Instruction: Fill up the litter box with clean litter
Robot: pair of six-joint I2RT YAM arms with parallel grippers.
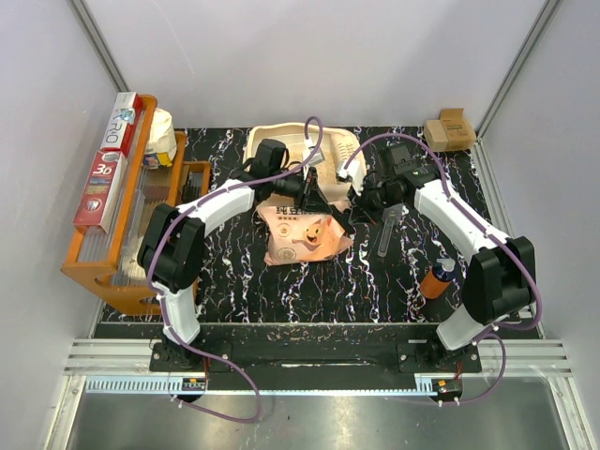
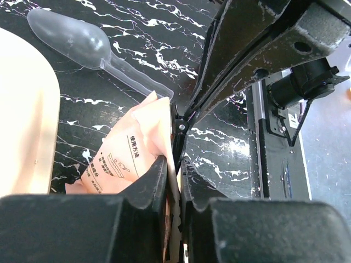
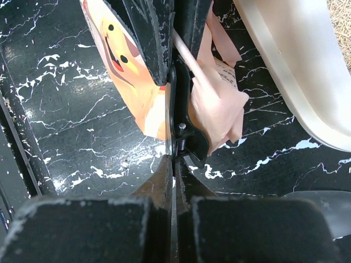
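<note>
litter box [image 1: 277, 133]: cream, upright, far centre | clean litter [image 3: 341, 13]: tan granules inside

orange wooden tray [image 1: 103, 267] left (boxes [image 1: 108, 173] inside) | cardboard box [image 1: 449, 129] far right | clear scoop [image 2: 71, 35] | orange bottle [image 1: 437, 278]

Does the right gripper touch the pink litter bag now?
Not touching. The right wrist view shows the right gripper shut on a small black cutting tool, at the litter bag's pink edge.

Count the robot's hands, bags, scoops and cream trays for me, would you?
hands: 2, the left hand and the right hand
pink bag: 1
clear scoop: 1
litter box: 1
total: 5
</note>
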